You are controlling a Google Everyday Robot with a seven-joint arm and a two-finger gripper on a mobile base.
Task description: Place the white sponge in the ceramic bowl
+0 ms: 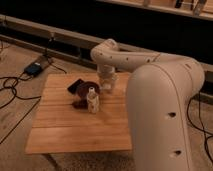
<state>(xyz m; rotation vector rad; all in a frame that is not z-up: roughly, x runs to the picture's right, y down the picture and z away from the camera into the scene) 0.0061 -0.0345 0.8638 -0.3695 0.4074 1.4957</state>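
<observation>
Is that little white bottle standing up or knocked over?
Upright: the white bottle stands cap-up on the wooden table, just in front of the ceramic bowl. The gripper hangs beside the bowl.

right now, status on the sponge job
gripper raised beside ceramic bowl. white sponge not visible. white bottle upright near bowl.

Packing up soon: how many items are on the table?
4: a black slab at the far-left corner, a bowl beside it, a dark red lump nearer the camera, a white bottle beside the lump. The gripper hangs just right of the bowl and may hide more.
</observation>
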